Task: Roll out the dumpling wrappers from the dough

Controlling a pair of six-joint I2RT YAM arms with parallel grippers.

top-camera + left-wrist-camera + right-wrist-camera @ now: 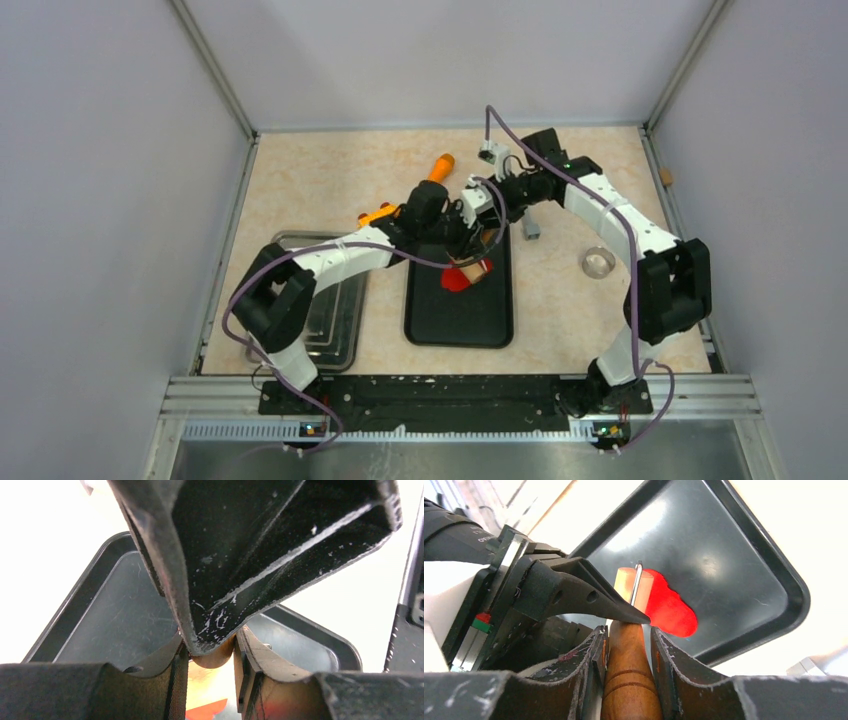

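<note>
The red dough [456,278] lies as a flat blob on the black tray [460,325]. It also shows in the right wrist view [671,610] and as a sliver in the left wrist view [207,711]. A wooden rolling pin [630,670] rests with its pale end on the dough's edge. My right gripper [629,635] is shut on the pin's brown handle. My left gripper [212,650] is closed on the same handle [214,658], right against the right gripper's fingers [260,555]. Both grippers meet above the tray's far end, the left [452,238] and the right [482,212].
A metal tray [335,310] lies left of the black tray. An orange tool [440,165] lies at the back, with another orange piece [378,214] beside the left arm. A clear round cutter [597,262] and a small grey piece [531,228] lie to the right.
</note>
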